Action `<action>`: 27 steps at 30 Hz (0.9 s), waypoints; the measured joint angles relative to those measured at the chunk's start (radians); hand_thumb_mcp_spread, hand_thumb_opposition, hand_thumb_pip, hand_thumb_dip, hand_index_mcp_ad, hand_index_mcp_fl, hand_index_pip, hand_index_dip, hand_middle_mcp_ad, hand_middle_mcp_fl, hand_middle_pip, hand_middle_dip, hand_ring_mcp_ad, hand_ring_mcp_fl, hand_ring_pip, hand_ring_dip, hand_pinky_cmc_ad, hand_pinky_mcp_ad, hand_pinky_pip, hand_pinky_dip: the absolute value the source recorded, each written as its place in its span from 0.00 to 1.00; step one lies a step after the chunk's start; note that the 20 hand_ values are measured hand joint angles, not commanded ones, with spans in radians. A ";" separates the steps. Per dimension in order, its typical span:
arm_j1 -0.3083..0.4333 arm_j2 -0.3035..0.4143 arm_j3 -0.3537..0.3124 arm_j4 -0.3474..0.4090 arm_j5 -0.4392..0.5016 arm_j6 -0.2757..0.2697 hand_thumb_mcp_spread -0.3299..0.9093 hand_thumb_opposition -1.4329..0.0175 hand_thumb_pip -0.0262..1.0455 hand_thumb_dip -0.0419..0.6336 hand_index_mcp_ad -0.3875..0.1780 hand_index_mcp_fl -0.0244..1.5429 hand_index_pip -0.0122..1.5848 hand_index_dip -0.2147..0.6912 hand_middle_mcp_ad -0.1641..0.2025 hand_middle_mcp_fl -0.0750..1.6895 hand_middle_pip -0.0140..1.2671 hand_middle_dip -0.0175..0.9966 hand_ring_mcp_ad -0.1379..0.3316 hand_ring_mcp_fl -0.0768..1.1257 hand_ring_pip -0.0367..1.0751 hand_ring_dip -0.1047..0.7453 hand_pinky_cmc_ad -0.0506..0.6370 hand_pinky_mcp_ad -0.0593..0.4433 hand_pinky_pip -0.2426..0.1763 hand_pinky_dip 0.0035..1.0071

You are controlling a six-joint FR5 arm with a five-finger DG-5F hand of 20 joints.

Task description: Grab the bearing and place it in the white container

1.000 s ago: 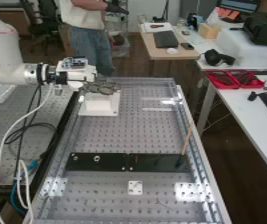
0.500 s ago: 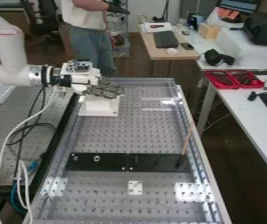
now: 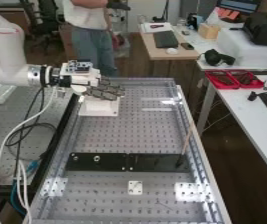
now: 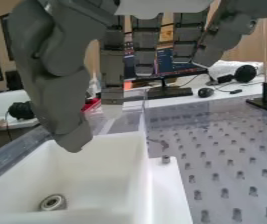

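High view: rod [image 3: 186, 142] well apart from container [image 3: 100, 106]

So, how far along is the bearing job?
Placing looks done: the bearing lies inside the white container. In progress: no carrying; the hand is by the container, its fingers open and empty. Left: probably only moving the hand clear.
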 joint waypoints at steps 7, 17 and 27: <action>-0.078 0.094 0.013 -0.047 -0.027 -0.004 0.67 0.42 0.46 0.50 0.58 0.15 0.58 0.64 0.61 0.09 0.12 0.17 0.68 0.07 0.12 0.13 0.53 0.41 0.43 0.15; -0.264 0.187 0.136 -0.194 -0.084 -0.043 0.56 0.50 0.28 0.33 0.58 0.18 0.17 0.63 0.61 0.11 0.12 0.19 0.70 0.07 0.12 0.13 0.53 0.55 0.44 0.15; -0.373 0.161 0.272 -0.302 -0.095 -0.023 0.50 0.52 0.27 0.17 0.58 0.07 0.08 0.41 0.61 0.07 0.12 0.18 0.70 0.06 0.13 0.14 0.58 0.67 0.42 0.15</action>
